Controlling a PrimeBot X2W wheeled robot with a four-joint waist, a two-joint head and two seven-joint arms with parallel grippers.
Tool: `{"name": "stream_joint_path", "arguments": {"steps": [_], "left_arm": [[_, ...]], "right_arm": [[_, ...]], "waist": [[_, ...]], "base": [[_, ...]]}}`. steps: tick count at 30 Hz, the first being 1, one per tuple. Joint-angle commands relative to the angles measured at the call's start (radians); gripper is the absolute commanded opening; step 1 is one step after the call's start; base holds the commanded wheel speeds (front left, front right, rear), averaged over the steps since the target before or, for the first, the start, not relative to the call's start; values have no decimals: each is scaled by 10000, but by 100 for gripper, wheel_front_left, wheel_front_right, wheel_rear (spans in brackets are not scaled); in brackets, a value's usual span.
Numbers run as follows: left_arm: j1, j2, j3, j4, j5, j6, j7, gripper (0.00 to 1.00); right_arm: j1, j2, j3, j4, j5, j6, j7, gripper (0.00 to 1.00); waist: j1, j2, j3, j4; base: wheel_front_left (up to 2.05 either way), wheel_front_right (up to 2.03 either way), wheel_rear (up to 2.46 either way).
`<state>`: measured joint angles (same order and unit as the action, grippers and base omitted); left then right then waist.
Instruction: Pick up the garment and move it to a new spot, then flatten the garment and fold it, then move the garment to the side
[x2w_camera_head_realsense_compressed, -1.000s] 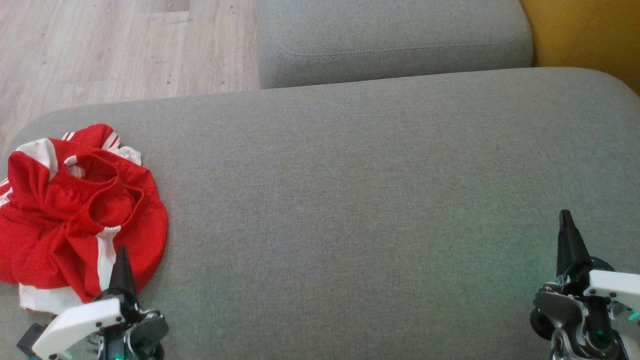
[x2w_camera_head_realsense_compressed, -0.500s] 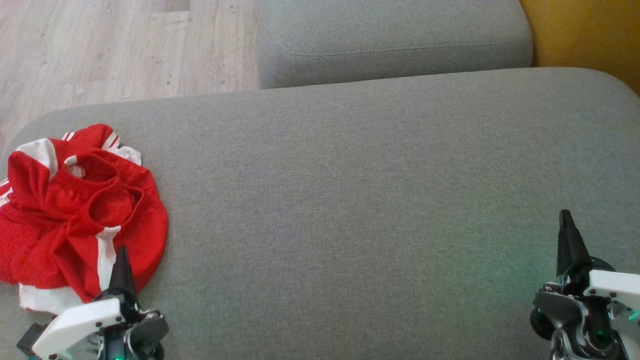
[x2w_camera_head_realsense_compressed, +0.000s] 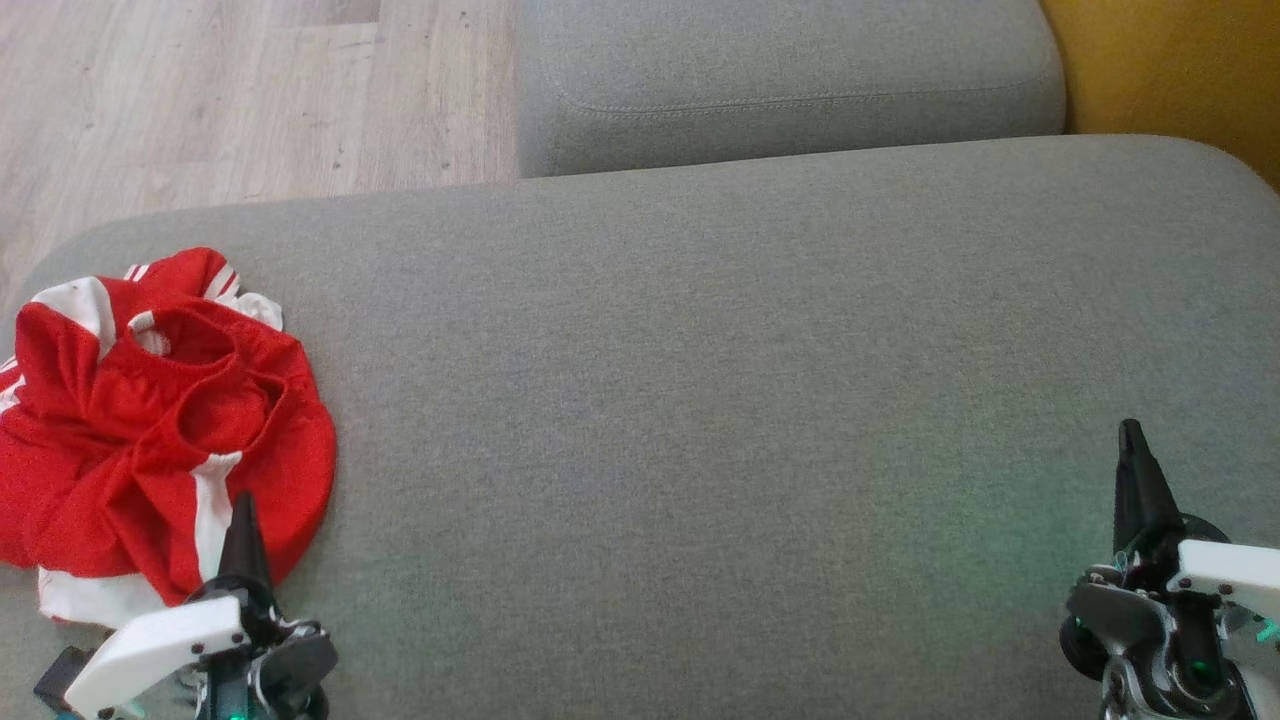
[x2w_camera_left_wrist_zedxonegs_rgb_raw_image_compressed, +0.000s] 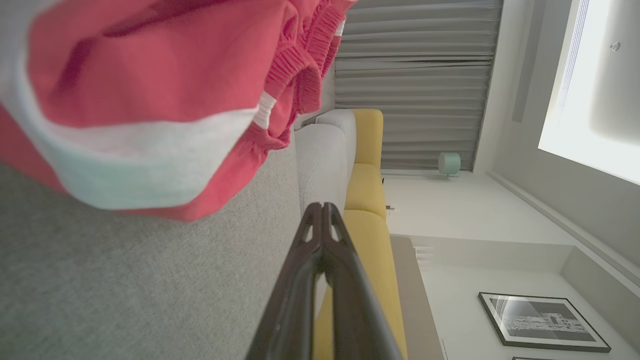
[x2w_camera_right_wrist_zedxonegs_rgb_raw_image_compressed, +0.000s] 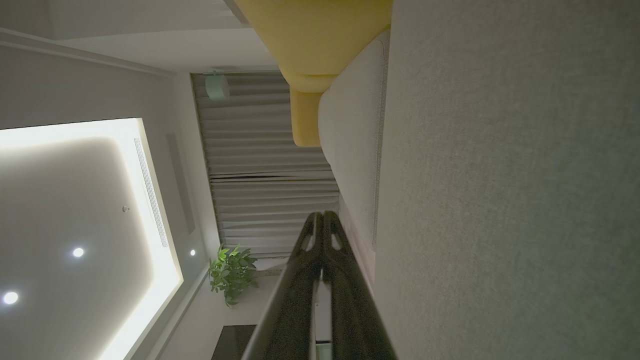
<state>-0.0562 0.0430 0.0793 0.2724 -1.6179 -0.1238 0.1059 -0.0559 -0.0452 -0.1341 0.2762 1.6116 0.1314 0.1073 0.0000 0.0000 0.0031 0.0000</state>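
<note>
The garment (x2w_camera_head_realsense_compressed: 150, 420), red with white stripes, lies crumpled in a heap at the left end of the grey cushion (x2w_camera_head_realsense_compressed: 700, 400). My left gripper (x2w_camera_head_realsense_compressed: 243, 505) sits at the heap's near right edge, shut, with nothing in it. The left wrist view has the red and white garment (x2w_camera_left_wrist_zedxonegs_rgb_raw_image_compressed: 140, 100) close above the shut left gripper (x2w_camera_left_wrist_zedxonegs_rgb_raw_image_compressed: 322, 206). My right gripper (x2w_camera_head_realsense_compressed: 1130, 432) rests far off at the lower right over bare cushion, shut and empty, and its tips (x2w_camera_right_wrist_zedxonegs_rgb_raw_image_compressed: 321, 215) meet in the right wrist view.
A second grey cushion (x2w_camera_head_realsense_compressed: 790, 80) lies behind the big one. Yellow upholstery (x2w_camera_head_realsense_compressed: 1170, 60) shows at the top right. Wooden floor (x2w_camera_head_realsense_compressed: 200, 90) lies beyond the cushion's far left edge. Bare grey fabric stretches between the two grippers.
</note>
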Motion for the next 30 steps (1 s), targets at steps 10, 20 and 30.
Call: {"name": "stream_joint_path", "arguments": {"steps": [10, 20, 30], "left_arm": [[-517, 72, 341, -276, 89, -69, 70, 0], [-517, 72, 341, -276, 89, -69, 70, 0], [-517, 72, 341, -276, 89, -69, 70, 0]], "right_arm": [[-519, -50, 208, -315, -26, -7, 56, 0], [-519, -50, 208, -315, -26, -7, 56, 0], [-519, -50, 208, -315, -26, -7, 56, 0]], "waist": [[0, 0, 0, 0], [0, 0, 0, 0], [0, 0, 0, 0]], "base": [[0, 0, 0], [0, 0, 0], [0, 0, 0]]}}
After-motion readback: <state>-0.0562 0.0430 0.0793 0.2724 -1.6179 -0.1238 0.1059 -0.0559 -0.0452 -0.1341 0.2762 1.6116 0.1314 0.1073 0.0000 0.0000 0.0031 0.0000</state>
